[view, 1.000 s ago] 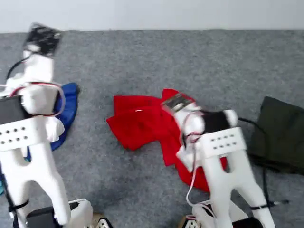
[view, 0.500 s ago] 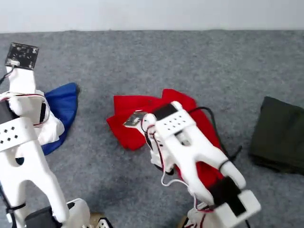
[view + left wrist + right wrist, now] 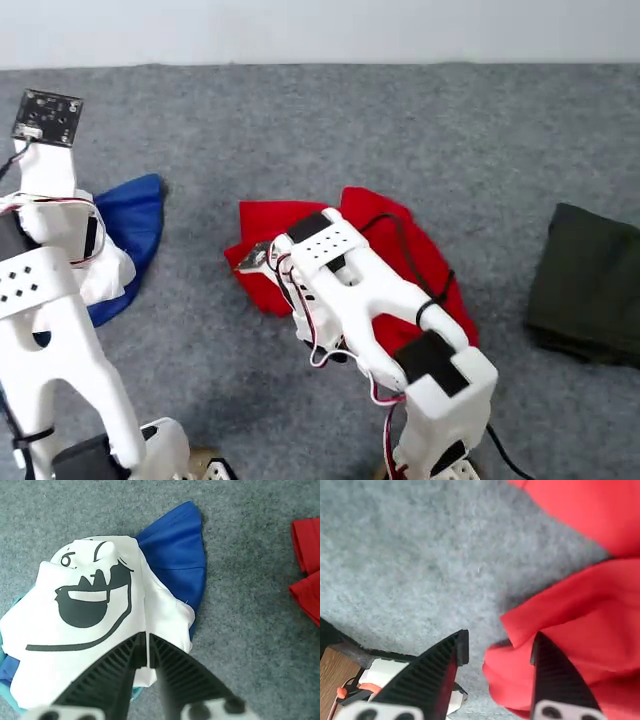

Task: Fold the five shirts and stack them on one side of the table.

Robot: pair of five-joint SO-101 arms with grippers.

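So, your left pincer [image 3: 146,639]: was pressed together over the white shirt [image 3: 90,605].
Your right pincer [image 3: 500,636]: stood spread, edge of the red shirt [image 3: 570,610] between its tips.

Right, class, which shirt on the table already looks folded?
The dark shirt, alone off to the right: it lies as a neat, flat rectangle. The red shirt is crumpled, and the blue shirt and white shirt sit heaped together.

My right arm [image 3: 370,300] stretches across the red shirt [image 3: 275,225], its tip at the shirt's left edge. My left arm [image 3: 50,290] stands over a blue shirt [image 3: 135,225] with white cloth [image 3: 118,272] on it. A dark shirt [image 3: 585,280] lies folded, well apart, at the right of the grey table [image 3: 400,130].
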